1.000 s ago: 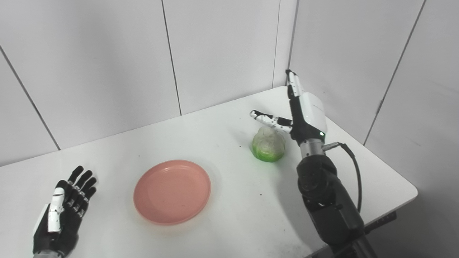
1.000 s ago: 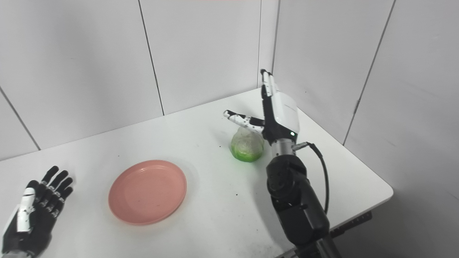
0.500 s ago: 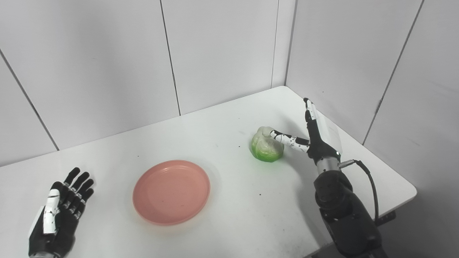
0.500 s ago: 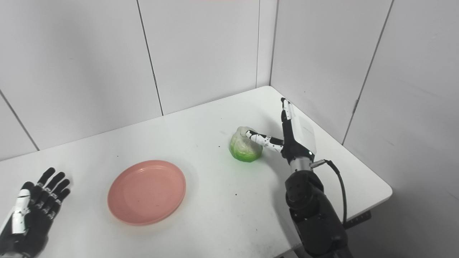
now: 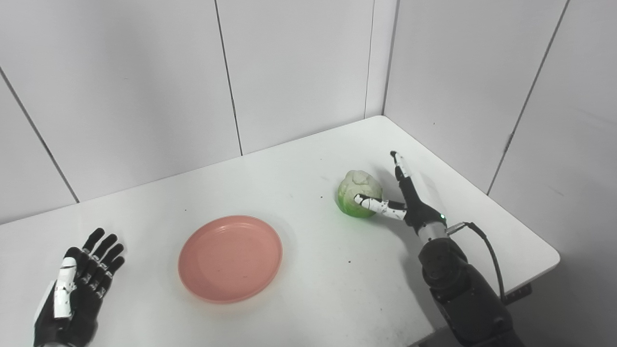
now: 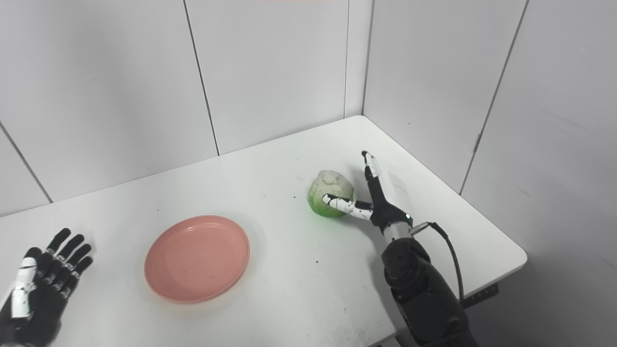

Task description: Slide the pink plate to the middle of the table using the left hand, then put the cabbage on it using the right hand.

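The right hand [image 5: 402, 200], spread wide, brackets the cabbage [image 5: 355, 189] at the table's [image 5: 308, 299] right, thumb low in front and fingers beside it, where a full wrap should precede lifting toward the mid-table plate [image 5: 230, 258]; the left hand [image 5: 77, 291] rests open.

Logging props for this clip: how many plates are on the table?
1. A single pink plate lies left of centre on the white table, empty, apart from the cabbage to its right. Nothing in view could hide another.
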